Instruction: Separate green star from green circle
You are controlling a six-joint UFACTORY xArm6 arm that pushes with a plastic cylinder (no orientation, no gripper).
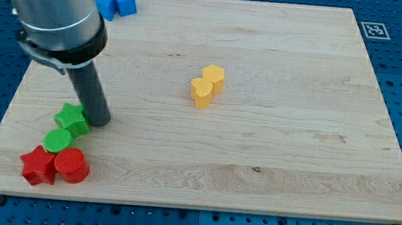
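Look to the lower left of the frame: my tip (100, 121) sits on the board just to the right of the green star (72, 119), touching or all but touching its right edge; you cannot tell which from here. I judge it stands there because a push from that side would slide the star away from the green circle (58, 141); the circle lies just below and slightly left of the star, the two in contact, so the separating is not yet done. There is no hand to open or close; the rod holds nothing and can only shove.

Mind the neighbours: the red star (38, 166) and the red cylinder (71, 165) press up against the circle from below, so a careless push may drag the whole cluster.

Count them: two green blocks; two red; two yellow blocks (207, 86) touching near the centre; two blue blocks (117, 4) at the upper left edge of the wooden board (293, 134); eight in all.
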